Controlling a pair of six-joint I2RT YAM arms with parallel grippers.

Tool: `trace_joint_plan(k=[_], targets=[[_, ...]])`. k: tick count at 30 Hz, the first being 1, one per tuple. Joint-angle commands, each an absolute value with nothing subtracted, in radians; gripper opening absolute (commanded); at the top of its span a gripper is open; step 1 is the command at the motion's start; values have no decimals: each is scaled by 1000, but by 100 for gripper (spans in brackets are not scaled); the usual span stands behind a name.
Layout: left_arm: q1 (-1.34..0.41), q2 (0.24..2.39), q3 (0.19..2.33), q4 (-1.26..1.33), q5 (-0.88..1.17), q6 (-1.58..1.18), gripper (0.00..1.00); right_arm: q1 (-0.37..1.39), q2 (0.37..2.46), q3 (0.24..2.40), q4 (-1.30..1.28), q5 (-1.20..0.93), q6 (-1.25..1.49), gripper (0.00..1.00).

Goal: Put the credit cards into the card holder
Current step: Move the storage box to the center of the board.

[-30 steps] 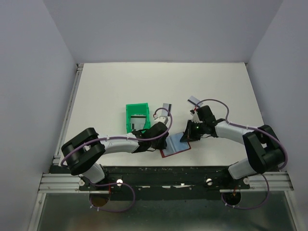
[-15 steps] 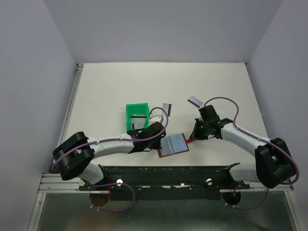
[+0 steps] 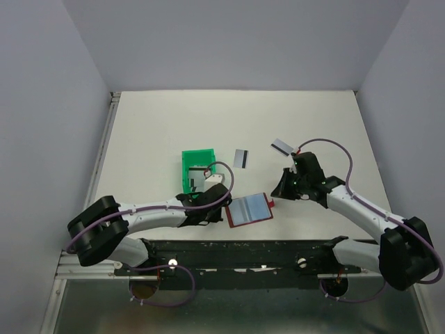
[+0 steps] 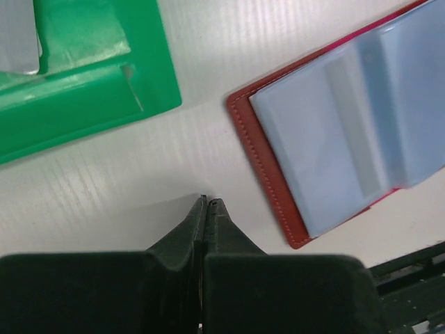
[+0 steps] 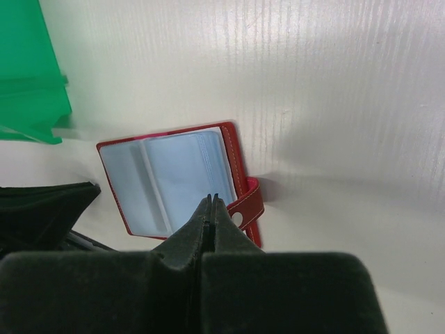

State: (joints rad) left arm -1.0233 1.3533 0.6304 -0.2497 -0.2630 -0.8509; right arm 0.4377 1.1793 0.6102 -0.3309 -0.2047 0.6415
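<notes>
The card holder [image 3: 248, 209] lies open on the table, dark red outside and light blue inside, with its snap strap [image 5: 249, 205] sticking out at its right edge. My left gripper [image 3: 221, 207] is shut and empty, just left of the holder [image 4: 348, 132], tips [image 4: 207, 202] close to the table. My right gripper [image 3: 277, 191] is shut and empty, just right of the holder [image 5: 174, 181], near the strap. One credit card [image 3: 241, 158] and another [image 3: 281, 146] lie flat behind the holder. A third card [image 3: 200, 174] rests in the green tray.
The green plastic tray [image 3: 189, 161] stands left of the holder, behind my left gripper, and shows at the upper left of the left wrist view [image 4: 83, 90]. The black rail along the table's near edge [image 3: 278, 245] runs just in front of the holder.
My right gripper shut and drew back to the right, off the holder. My left gripper pulled back leftward and nearer. The holder now lies open and uncovered, slid slightly left.
</notes>
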Motion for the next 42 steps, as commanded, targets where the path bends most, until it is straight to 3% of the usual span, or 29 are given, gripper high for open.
trace_joint_plan(k=[1, 13, 18, 22, 27, 34, 42], targets=[[-1029, 1408, 597, -226, -244, -903, 1, 439, 1147, 617, -324, -196, 646, 1], [-1025, 1585, 657, -112, -216, -888, 1, 437, 1187, 724, -379, -144, 634, 13], [-980, 1516, 635, -137, -256, -868, 3, 437, 1203, 764, -385, -135, 627, 15], [-936, 1395, 623, -46, -229, -757, 14, 437, 1210, 773, -382, -130, 626, 18], [-876, 1426, 768, -23, -181, -620, 20, 437, 1212, 770, -380, -126, 626, 21], [-750, 1630, 951, -98, -130, -594, 17, 437, 1204, 775, -397, -110, 615, 25], [-729, 1730, 1083, -282, -239, -532, 15, 436, 1206, 781, -416, -74, 588, 28]])
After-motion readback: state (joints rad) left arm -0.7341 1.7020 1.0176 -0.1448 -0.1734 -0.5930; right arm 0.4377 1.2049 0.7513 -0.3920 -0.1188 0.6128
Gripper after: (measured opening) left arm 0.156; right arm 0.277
